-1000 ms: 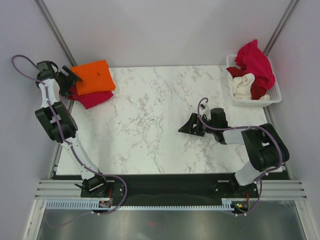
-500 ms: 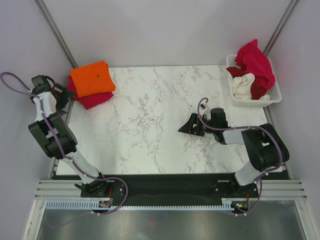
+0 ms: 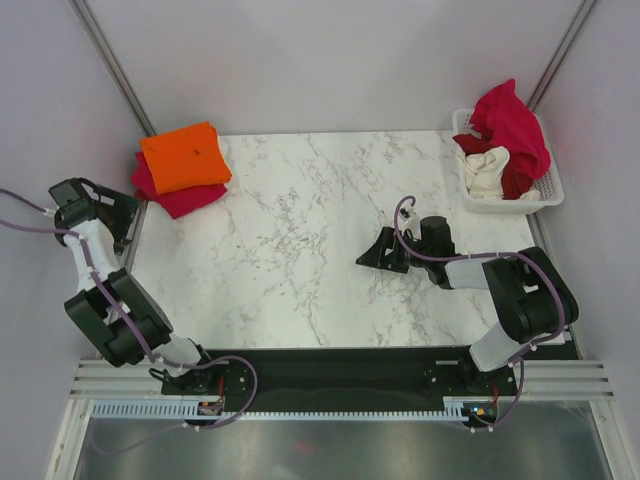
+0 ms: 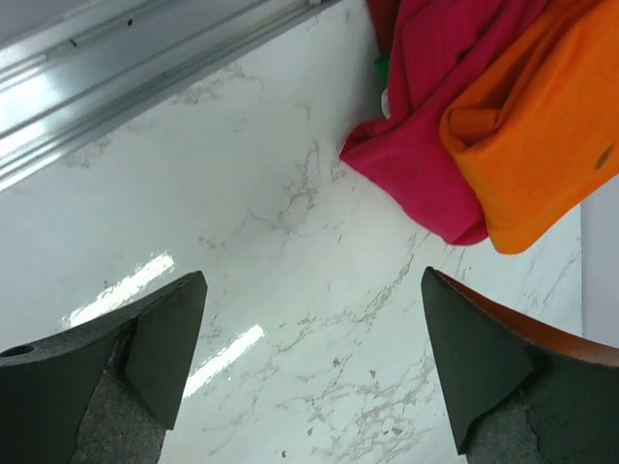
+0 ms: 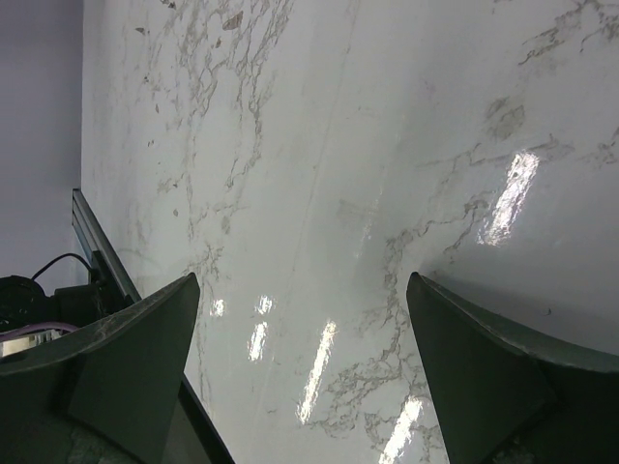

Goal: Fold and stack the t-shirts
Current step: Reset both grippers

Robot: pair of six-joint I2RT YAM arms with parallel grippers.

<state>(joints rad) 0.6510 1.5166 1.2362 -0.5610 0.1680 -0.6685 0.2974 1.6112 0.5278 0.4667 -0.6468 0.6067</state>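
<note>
A folded orange t-shirt [image 3: 183,157] lies on a folded crimson-pink t-shirt [image 3: 186,199] at the table's far left corner. The left wrist view shows both, the orange t-shirt [image 4: 542,145] over the pink one [image 4: 426,126], beyond the fingers. My left gripper [image 3: 125,218] [image 4: 314,358] stands open and empty at the table's left edge, just nearer than the stack and not touching it. My right gripper [image 3: 372,250] [image 5: 305,358] hangs open and empty low over bare marble, right of centre. More t-shirts, crimson [image 3: 515,125], white [image 3: 487,170] and dark red [image 3: 517,182], are heaped in the basket.
The white slotted basket [image 3: 548,192] stands at the far right corner. A metal rail [image 4: 145,77] runs along the table's left edge beside my left gripper. Grey walls close the back and sides.
My left arm has drawn back from the stack toward the near left, away from the orange t-shirt, staying open. The right arm has not moved.
</note>
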